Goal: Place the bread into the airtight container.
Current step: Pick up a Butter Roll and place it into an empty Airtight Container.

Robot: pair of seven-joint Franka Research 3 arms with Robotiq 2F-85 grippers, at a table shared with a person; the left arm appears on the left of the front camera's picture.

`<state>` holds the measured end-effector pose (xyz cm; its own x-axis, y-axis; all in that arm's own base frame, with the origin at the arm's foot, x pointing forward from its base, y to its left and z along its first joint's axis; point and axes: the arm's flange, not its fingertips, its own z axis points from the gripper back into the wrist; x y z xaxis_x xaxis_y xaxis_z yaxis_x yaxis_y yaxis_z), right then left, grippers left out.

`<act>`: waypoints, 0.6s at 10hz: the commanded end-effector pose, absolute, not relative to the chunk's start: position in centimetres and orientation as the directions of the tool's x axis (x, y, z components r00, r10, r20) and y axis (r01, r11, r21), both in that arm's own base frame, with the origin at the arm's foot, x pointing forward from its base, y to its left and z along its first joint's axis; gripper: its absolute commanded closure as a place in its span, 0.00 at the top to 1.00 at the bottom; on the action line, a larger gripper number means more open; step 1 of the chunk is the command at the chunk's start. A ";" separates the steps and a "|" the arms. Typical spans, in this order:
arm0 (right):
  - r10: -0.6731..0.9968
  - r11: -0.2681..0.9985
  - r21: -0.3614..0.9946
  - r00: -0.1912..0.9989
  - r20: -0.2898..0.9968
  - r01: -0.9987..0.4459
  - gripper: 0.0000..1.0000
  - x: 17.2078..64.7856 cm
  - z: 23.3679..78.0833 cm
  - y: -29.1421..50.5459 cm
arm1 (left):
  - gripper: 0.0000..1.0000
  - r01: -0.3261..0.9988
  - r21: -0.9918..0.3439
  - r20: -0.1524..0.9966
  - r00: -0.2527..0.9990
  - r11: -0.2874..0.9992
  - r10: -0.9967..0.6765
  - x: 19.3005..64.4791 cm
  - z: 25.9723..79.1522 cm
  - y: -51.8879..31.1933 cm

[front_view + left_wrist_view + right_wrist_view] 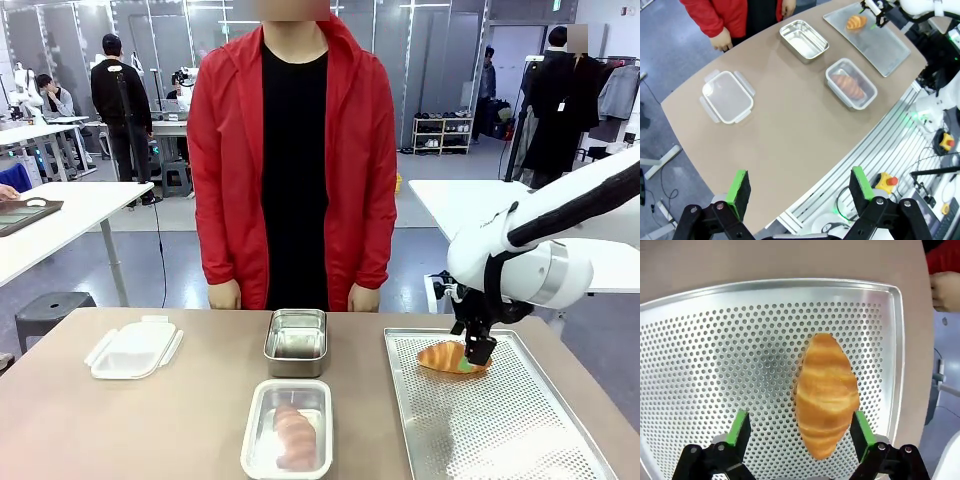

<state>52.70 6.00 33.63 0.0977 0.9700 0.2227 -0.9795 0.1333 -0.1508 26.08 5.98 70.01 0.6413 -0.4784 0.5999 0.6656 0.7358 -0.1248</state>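
Two spread fingers of our right gripper [478, 353] straddle the golden croissant [446, 357] at the perforated steel tray's [500, 425] eleven-o'clock corner; six o'clock lies bare.

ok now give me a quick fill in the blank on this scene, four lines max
1. The right end effector, over the croissant on the perforated tray, has its fingers ____.
2. The clear container nearest the robot holds ____ piece of bread.
3. The metal container in front of the person is ____.
4. The loose lid lies on the robot's ____ side of the table.
Missing words: open; one; empty; left.
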 end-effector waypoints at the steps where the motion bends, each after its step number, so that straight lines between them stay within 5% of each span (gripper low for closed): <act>1: 0.979 0.118 -0.172 0.086 0.185 -0.978 1.00 53.9 32.7 5.6 | 1.00 0.677 -0.126 0.605 0.631 0.725 -0.485 26.1 70.1 6.0; 6: 0.985 0.093 -0.148 0.069 0.157 -0.985 1.00 55.4 30.4 5.8 | 1.00 0.677 -0.126 0.605 0.631 0.725 -0.485 26.1 70.1 6.0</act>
